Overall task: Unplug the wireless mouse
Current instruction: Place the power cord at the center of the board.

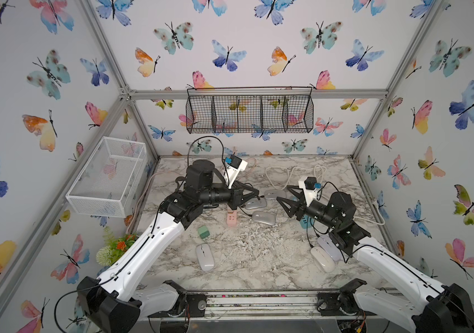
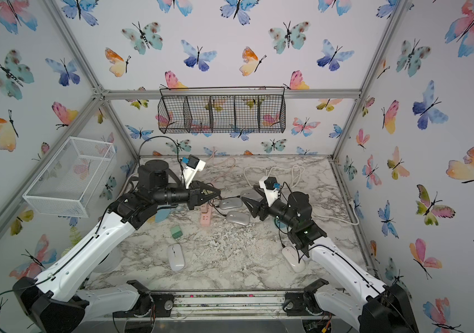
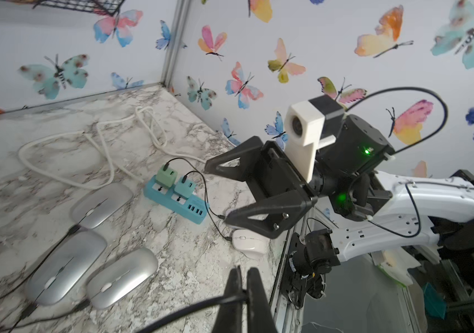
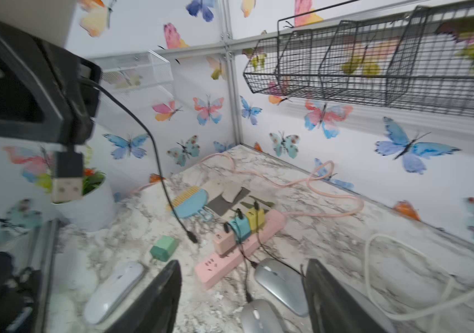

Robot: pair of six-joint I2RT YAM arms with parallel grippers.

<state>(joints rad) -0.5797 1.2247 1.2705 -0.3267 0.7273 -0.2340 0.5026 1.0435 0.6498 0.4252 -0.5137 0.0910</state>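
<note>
The marble-patterned tabletop [image 1: 258, 268] carries a pink power strip [image 1: 231, 217] just at 9 o'clock of its centre, three silver mice [image 1: 256, 203] at 12, a teal power strip [image 3: 178, 199] at 3 and a looped white cable [image 1: 287, 173] at 1. A green charger cube [image 1: 203, 231] lies at 8 o'clock, a white mouse [image 1: 204, 256] at 7 and two pale mice [image 1: 322, 258] side by side at 4.

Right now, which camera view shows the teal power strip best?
The left wrist view: the teal power strip lies unobstructed, chargers visible. In both top views the right arm hides most of it; the right wrist view lacks it.
</note>
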